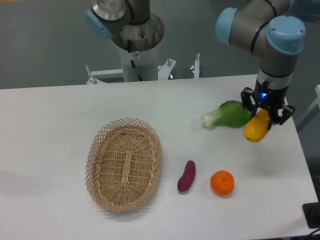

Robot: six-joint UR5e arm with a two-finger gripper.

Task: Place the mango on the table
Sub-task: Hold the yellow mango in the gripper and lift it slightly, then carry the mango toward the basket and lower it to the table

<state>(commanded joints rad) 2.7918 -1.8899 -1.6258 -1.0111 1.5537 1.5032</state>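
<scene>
Carrying step: the gripper (262,116) clenches the mango (256,129), held tilted above the table (60,120) near its right edge, just beside a green leafy vegetable (227,114). The next move likely calls for lowering onto bare tabletop, then parting the jaws, well apart from the orange (222,182).

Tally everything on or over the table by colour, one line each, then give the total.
Yellow-orange: 1, the mango held in the gripper
Green: 1, the leafy vegetable
Orange: 1, the round orange
Purple: 1, the sweet potato
Tan: 1, the wicker basket
Total: 5 things at the white table
</scene>
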